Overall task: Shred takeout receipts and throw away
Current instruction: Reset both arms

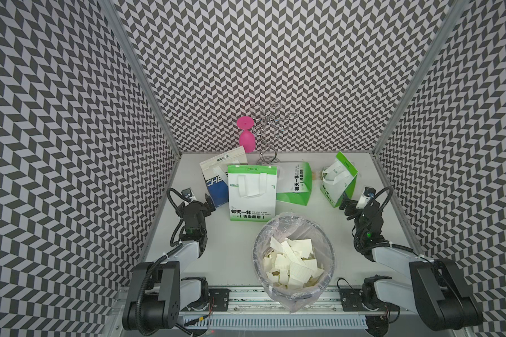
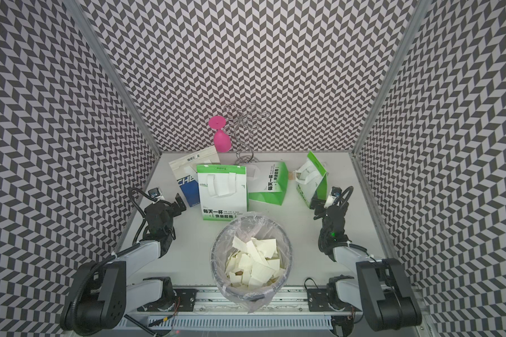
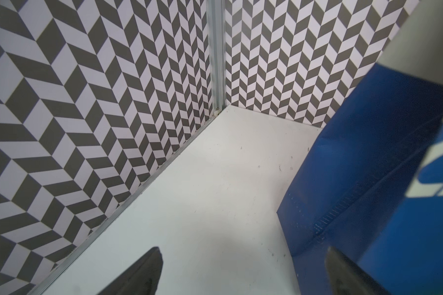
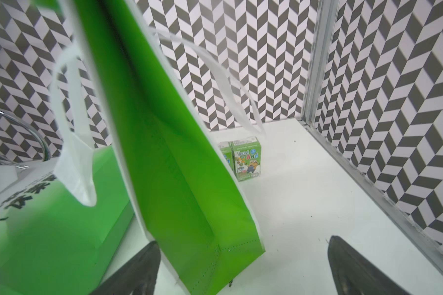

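The takeout receipts show as several ragged cream scraps (image 1: 292,262) (image 2: 254,262) piled inside the plastic-lined bin (image 1: 327,233) (image 2: 288,242) at the front middle. My left gripper (image 1: 209,204) (image 2: 180,204) (image 3: 243,250) is open and empty, low over the table next to the blue-and-white bag (image 1: 214,186) (image 3: 368,166). My right gripper (image 1: 343,205) (image 2: 316,207) (image 4: 243,241) is open too. The bottom corner of the upright green bag (image 1: 341,186) (image 4: 164,153) stands just ahead of its fingers. Neither gripper holds paper.
A green-and-white bag (image 1: 251,198) stands behind the bin, and another green bag (image 1: 295,186) lies beside it. A pink goblet (image 1: 247,137) hangs on a wire rack (image 1: 270,128) at the back wall. A small green juice box (image 4: 247,158) stands behind the upright bag at the right. Patterned walls close three sides.
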{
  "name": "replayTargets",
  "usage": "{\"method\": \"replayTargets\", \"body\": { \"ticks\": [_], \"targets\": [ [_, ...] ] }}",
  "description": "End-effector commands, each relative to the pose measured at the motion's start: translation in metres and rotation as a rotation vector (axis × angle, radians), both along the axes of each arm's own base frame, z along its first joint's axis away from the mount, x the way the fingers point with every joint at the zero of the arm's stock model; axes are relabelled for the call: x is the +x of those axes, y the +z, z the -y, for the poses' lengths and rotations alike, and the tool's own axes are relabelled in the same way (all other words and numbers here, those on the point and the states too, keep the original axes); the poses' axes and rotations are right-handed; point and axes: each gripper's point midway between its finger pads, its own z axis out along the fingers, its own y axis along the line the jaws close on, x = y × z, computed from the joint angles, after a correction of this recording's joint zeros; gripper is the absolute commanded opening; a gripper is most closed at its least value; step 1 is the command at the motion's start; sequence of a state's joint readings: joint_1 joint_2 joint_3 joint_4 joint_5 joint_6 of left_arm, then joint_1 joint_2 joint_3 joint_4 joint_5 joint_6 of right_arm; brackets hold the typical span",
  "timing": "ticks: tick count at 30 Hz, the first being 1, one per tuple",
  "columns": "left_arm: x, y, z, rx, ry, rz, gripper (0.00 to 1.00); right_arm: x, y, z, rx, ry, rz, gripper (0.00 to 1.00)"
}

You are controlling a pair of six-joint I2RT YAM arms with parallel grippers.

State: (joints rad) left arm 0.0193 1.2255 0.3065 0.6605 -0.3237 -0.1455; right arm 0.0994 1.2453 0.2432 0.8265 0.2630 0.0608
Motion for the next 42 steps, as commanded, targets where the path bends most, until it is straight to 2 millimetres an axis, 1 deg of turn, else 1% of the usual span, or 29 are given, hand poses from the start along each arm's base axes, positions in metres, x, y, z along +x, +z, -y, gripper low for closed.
{"method": "replayTargets", "body": {
  "ticks": [1,2,4,7,11,15,19,25,28,30,32,35,38,42],
  "targets": [
    [0.005,0.011,0.000,0.028,-0.006,0.059,1.00,0.005,0.031,-0.002,0.025,0.011,0.157,0.99],
    [0.005,0.008,0.001,0.030,-0.008,0.053,1.00,-0.002,0.021,-0.001,0.024,0.008,0.144,0.99],
    [0.006,0.005,0.001,0.034,-0.012,0.048,1.00,0.000,0.021,-0.002,0.029,0.013,0.145,1.00],
    [0.013,0.001,0.002,0.037,-0.020,0.021,1.00,0.004,0.018,-0.009,0.021,0.056,0.125,0.99],
    [0.009,0.008,0.008,0.041,-0.057,0.060,1.00,0.002,0.021,-0.002,0.008,0.017,0.140,0.99],
    [0.013,0.002,0.011,0.040,-0.076,0.034,1.00,0.003,0.023,-0.003,0.009,0.022,0.146,0.99],
    [0.013,0.005,0.013,0.046,-0.088,0.042,1.00,0.004,0.022,-0.001,0.011,0.010,0.144,0.99],
    [0.014,0.004,0.022,0.059,-0.146,0.057,1.00,0.004,0.022,-0.002,0.002,0.014,0.145,0.99],
    [0.013,0.015,0.030,0.078,-0.198,0.125,1.00,0.003,0.025,-0.003,-0.018,0.025,0.164,0.99],
    [0.009,0.026,0.036,0.096,-0.246,0.201,1.00,0.001,0.027,-0.006,-0.036,0.043,0.182,0.99],
    [0.010,0.025,0.039,0.070,-0.299,0.212,1.00,-0.003,0.028,-0.004,-0.039,0.034,0.207,0.99],
    [0.000,0.030,0.038,0.074,-0.291,0.248,1.00,-0.008,0.028,-0.002,-0.031,0.021,0.236,0.99],
    [-0.004,0.031,0.039,0.078,-0.294,0.258,1.00,-0.006,0.026,-0.003,-0.035,0.026,0.223,1.00],
    [-0.002,0.029,0.030,0.047,-0.240,0.249,1.00,-0.007,0.026,-0.002,-0.034,0.024,0.228,0.99]
  ]
}}
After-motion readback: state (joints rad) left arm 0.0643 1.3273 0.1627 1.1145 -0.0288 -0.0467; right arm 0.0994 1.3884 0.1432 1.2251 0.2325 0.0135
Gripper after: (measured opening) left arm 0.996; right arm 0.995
